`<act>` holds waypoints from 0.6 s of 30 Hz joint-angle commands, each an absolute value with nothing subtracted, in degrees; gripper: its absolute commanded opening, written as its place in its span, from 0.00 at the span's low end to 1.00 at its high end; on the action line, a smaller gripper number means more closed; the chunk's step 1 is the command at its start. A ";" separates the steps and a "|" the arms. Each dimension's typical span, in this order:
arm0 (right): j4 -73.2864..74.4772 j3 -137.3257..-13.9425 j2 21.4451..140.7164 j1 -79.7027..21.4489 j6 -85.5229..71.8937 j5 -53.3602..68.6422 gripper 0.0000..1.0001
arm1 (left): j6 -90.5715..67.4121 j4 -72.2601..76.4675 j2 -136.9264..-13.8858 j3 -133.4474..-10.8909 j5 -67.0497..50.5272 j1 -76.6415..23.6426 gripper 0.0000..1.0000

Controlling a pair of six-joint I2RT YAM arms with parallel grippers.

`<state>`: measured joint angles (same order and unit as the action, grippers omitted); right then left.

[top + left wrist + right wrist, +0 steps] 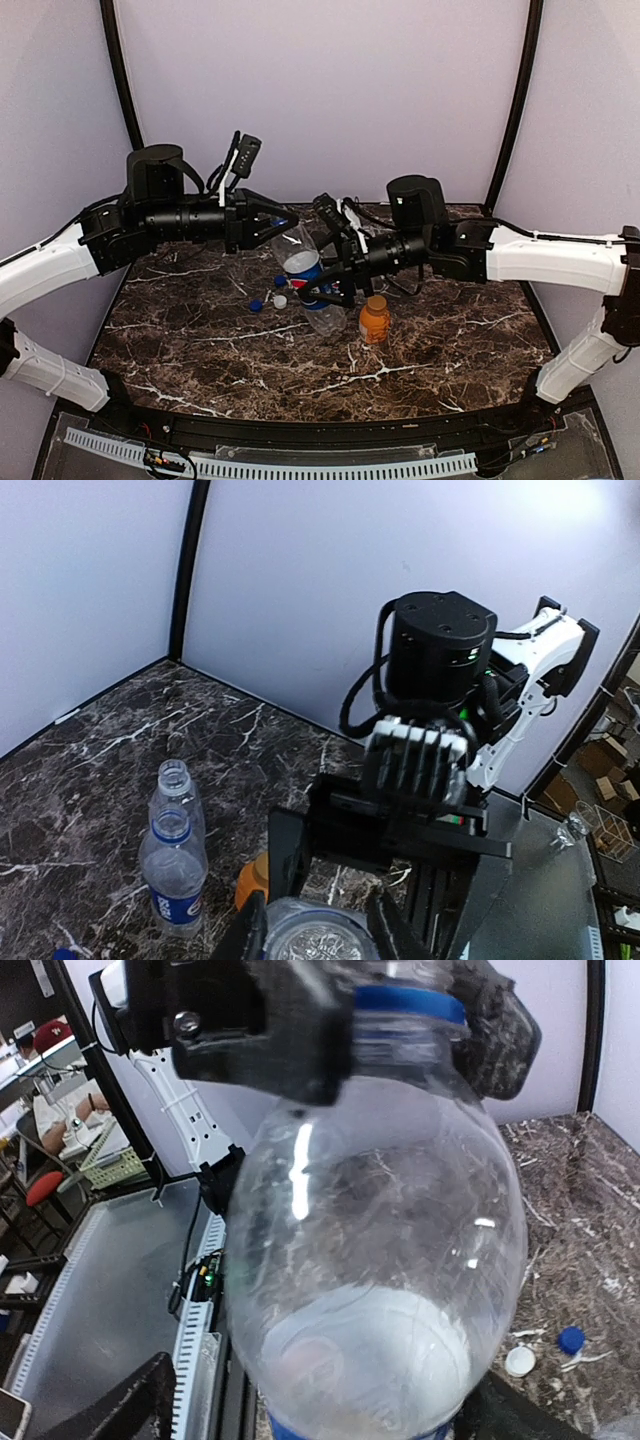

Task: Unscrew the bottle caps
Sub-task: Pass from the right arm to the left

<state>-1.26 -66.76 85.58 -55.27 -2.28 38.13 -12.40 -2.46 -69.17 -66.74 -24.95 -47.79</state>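
A clear Pepsi bottle point(303, 262) with a blue label hangs tilted above the table between both arms. My left gripper point(288, 224) is shut on its uncapped neck point(400, 1005), and in the left wrist view the bottle's top point(318, 935) sits between the fingers. My right gripper point(330, 1415) stands open around the bottle's body, with a gap showing beside its left finger point(135, 1410). An orange bottle point(374, 320) stands upright on the table to the right. Two uncapped clear bottles point(175, 785) point(172, 880) show in the left wrist view.
Loose caps lie on the dark marble table point(200, 340) left of the bottles: two blue caps point(256, 305) point(280, 281) and a white cap point(280, 301). The held bottle's clear base shows under the right gripper. White walls enclose the back and sides.
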 commanded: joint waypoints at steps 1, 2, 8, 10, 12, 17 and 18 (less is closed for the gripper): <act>-3.53 -64.57 81.43 -53.95 -3.47 35.63 0.96 | -8.43 -9.08 -66.24 -69.36 -13.45 -47.51 0.00; -3.74 -63.78 80.73 -53.77 -3.81 35.19 0.98 | -7.78 -10.05 -66.13 -69.48 -9.89 -47.43 0.00; -4.04 -61.73 77.76 -52.59 -5.09 31.06 0.99 | -5.61 -8.10 -69.88 -70.07 2.99 -46.35 0.00; -3.49 -61.61 77.31 -52.34 -5.79 27.80 0.99 | -5.60 -5.93 -72.48 -70.82 4.13 -45.31 0.00; -2.48 -61.66 76.75 -52.06 -6.50 24.12 0.99 | -5.60 -3.70 -75.59 -72.07 4.02 -44.02 0.00; 0.47 -60.89 74.72 -51.27 -8.18 14.57 0.98 | -3.99 0.74 -86.11 -76.95 4.04 -41.71 0.00; 1.22 -60.46 73.92 -51.18 -8.44 13.42 0.98 | -3.68 1.47 -87.48 -78.45 3.78 -41.38 0.00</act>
